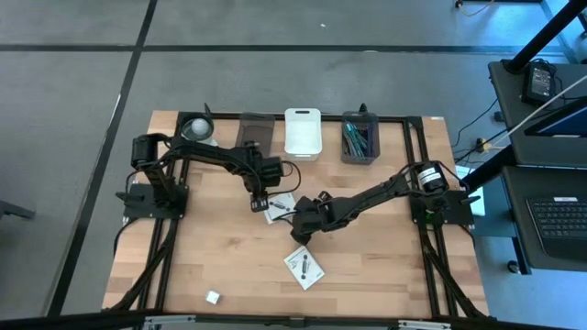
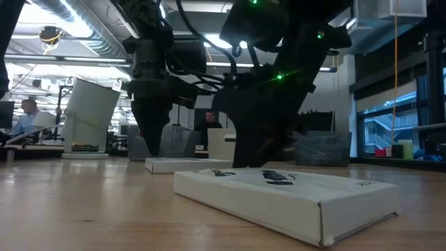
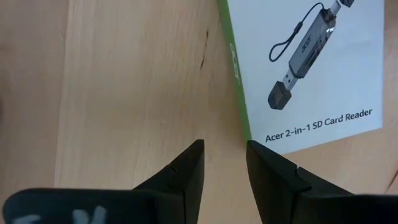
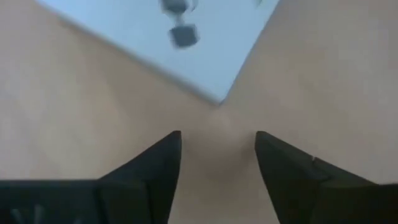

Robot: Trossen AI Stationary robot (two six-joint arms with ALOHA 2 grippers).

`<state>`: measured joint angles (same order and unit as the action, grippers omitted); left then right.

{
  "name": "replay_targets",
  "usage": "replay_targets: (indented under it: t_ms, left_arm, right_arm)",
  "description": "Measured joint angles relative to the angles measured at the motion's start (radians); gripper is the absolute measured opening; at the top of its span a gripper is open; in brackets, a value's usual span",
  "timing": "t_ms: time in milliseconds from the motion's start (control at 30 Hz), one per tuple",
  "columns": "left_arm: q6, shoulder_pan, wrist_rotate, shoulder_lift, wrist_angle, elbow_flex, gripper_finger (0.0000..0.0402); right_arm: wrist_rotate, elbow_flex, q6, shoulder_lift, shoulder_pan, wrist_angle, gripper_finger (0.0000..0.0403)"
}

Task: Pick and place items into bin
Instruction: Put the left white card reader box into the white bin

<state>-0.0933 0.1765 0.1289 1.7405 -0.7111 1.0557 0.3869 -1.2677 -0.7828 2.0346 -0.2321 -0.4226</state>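
While both arms hung low over mid-table, the right gripper stood with jaws spread and empty above bare wood, one corner of a flat white packet just ahead of it; squaring onto an edge, not the corner, would likely serve the pinch best. Left gripper: jaws part-open, holding nothing, beside the green-edged rim of a second packet, a thin glossy card box printed with a card reader. Table: pale wood planks, matte. Small white cube lay near the front edge. White bin, smooth plastic, rectangular, at the far edge.
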Motion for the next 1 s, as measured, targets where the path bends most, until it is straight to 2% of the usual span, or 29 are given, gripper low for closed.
replay_targets:
  t_ms: [133, 233, 433, 567, 700, 1000]
  left_arm:
    - [-0.015, -0.005, 0.000, 0.000, 0.002, 0.000, 0.0113]
    - [-0.035, -0.010, 0.001, 0.000, 0.008, 0.000, 0.0113]
    - [-0.042, -0.031, 0.002, 0.000, 0.039, 0.000, 0.0113]
    - [-0.042, -0.050, 0.003, 0.000, 0.075, 0.000, 0.0113]
    - [-0.042, -0.063, 0.004, 0.000, 0.095, 0.000, 0.0113]
    - [-0.042, -0.063, 0.004, 0.000, 0.095, 0.000, 0.0113]
  right_arm:
    - [0.049, 0.004, 0.059, 0.008, 0.007, 0.012, 0.0232]
    - [0.056, 0.029, 0.110, 0.015, 0.020, 0.091, 0.0238]
    - [0.052, 0.062, 0.123, 0.022, 0.041, 0.194, 0.0237]
    - [0.048, 0.063, 0.211, 0.024, 0.046, 0.224, 0.0219]
    - [0.042, 0.063, 0.242, 0.026, 0.047, 0.242, 0.0173]
    - [0.051, 0.064, 0.242, 0.027, 0.048, 0.241, 0.0014]
